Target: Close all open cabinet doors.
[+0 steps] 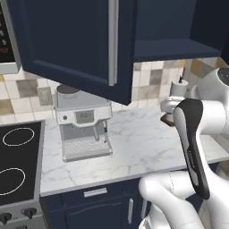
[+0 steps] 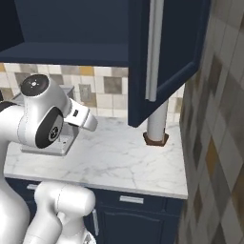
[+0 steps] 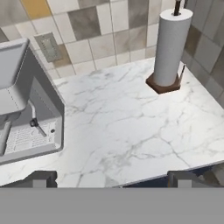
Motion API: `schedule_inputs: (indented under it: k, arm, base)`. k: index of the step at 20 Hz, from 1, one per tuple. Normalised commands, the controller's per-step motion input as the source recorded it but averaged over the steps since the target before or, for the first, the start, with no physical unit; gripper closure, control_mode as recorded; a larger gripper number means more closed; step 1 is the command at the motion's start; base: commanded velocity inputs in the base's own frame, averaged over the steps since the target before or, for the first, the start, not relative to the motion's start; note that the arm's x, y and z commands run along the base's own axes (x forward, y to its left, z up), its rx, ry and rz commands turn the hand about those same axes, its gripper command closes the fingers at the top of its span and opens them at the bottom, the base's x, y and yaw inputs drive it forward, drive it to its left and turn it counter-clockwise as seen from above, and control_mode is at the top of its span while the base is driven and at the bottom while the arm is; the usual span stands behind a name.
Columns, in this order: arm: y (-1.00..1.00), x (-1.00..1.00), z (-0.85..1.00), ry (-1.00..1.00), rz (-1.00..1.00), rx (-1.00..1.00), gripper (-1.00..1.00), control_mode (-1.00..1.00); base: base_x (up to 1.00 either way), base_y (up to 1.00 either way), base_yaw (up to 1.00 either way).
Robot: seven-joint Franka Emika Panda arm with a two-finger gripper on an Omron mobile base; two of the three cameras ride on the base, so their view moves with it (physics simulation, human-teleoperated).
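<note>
A navy cabinet door (image 1: pixel 67 44) with a long silver bar handle (image 1: pixel 113 42) stands swung open over the counter in the left base view. To its right, the cabinet's open inside (image 1: pixel 174 31) shows. In the right base view a second navy cabinet door (image 2: pixel 171 52) stands open too, its handle (image 2: pixel 152 52) facing me, near the tiled side wall. My gripper (image 3: pixel 113 179) is open, its dark fingertips (image 3: pixel 41 178) wide apart and holding nothing. It hangs low over the marble counter's front edge, well below both doors.
A silver coffee machine (image 1: pixel 82 127) stands on the marble counter (image 1: pixel 147 147) under the left door. A paper towel roll (image 3: pixel 170 48) stands at the back right corner. A stove (image 1: pixel 18 165) and a microwave (image 1: pixel 6 40) are at the left. A tiled wall (image 2: pixel 214 143) bounds the right.
</note>
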Motion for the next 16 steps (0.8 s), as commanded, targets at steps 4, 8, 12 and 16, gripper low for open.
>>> schedule_inputs:
  k: [4,8,12,16]
  arm:
    - [0.0,0.0,0.0,0.0,0.0,0.0,-1.0,1.0]
    - [0.0,0.0,0.0,0.0,0.0,0.0,-1.0,1.0]
    - [0.0,0.0,0.0,0.0,0.0,0.0,-1.0,1.0]
    - [0.0,0.0,0.0,0.0,0.0,0.0,-1.0,1.0]
  base:
    - [0.44,-0.12,0.02]
    - [0.44,-0.09,0.06]
    - [0.17,-0.04,0.03]
    - [0.0,0.0,0.0]
